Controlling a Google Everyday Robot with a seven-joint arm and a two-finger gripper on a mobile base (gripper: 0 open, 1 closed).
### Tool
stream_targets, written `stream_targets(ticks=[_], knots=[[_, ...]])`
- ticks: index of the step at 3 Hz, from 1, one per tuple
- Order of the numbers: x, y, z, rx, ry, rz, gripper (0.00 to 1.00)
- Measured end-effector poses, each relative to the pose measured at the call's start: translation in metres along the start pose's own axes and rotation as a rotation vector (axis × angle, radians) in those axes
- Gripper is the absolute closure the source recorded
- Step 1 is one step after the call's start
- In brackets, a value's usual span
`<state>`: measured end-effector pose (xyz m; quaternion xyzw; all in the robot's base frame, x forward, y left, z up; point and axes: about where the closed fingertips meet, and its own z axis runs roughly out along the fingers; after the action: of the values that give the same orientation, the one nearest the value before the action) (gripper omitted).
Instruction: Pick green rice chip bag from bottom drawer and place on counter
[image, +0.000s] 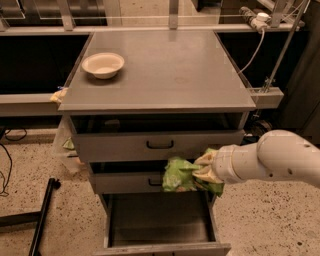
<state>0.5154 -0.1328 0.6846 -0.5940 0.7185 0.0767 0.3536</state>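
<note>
Gripper (205, 170): mine, on a white arm from the right, in front of the middle drawer (127, 182).
Jaws: closed on the bag (177, 175).
Bag: green, crumpled, held in the air above the open bottom drawer (160, 248).
Counter (165, 70): bowl (103, 64) at back left.

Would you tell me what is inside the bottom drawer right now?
The bottom drawer shows only bare grey floor. Its rear right part is hidden by the green rice chip bag, which the gripper holds above it.
</note>
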Motion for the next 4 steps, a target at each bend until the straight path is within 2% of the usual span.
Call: stream_targets(ticks=[1,2,3,4], knots=[[-0.076,-0.003,-0.068,0.132,-0.03,-0.069,1.0],[-0.105,-0.006,-0.098,0.188,-0.004,-0.128,1.0],[-0.105,-0.006,-0.098,0.188,-0.004,-0.128,1.0],[-0.119,-0.027,-0.112,0.189,-0.079,-0.056,1.0]])
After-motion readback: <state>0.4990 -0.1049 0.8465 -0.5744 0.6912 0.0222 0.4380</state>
